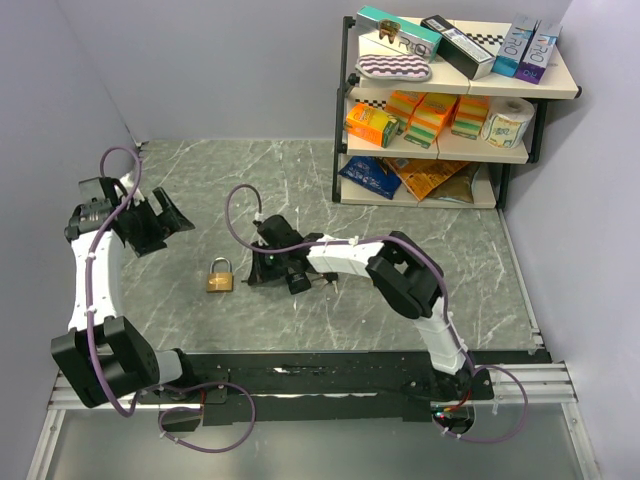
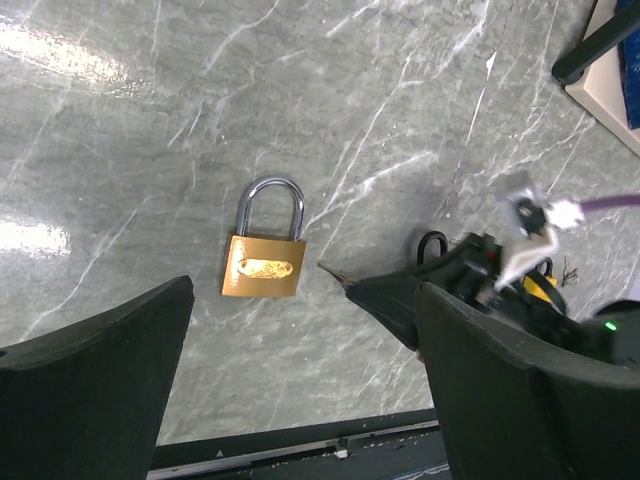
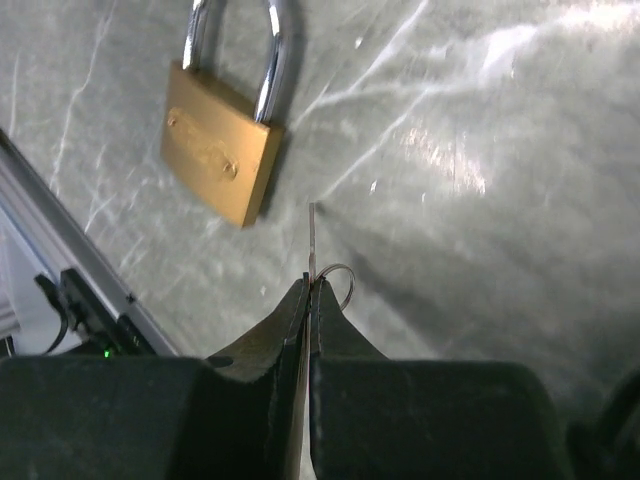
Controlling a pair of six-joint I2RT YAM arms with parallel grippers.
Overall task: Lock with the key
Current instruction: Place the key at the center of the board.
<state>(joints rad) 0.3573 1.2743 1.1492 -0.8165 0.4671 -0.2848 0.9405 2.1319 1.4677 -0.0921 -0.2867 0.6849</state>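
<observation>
A brass padlock (image 1: 220, 277) with a closed silver shackle lies flat on the grey marble table; it also shows in the left wrist view (image 2: 265, 262) and the right wrist view (image 3: 215, 165). My right gripper (image 3: 309, 287) is shut on the key (image 3: 312, 238), whose thin blade sticks out edge-on toward the padlock's lower corner without touching it. A small key ring (image 3: 342, 283) loops out beside the fingertips. From above, the right gripper (image 1: 258, 270) sits just right of the padlock. My left gripper (image 1: 168, 228) hovers open and empty to the padlock's upper left.
A black-framed shelf unit (image 1: 342, 110) stands at the back right, stocked with boxes, sponges, a paper roll and snack bags. A black mounting rail (image 1: 330, 375) runs along the table's near edge. Purple cables trail from both arms.
</observation>
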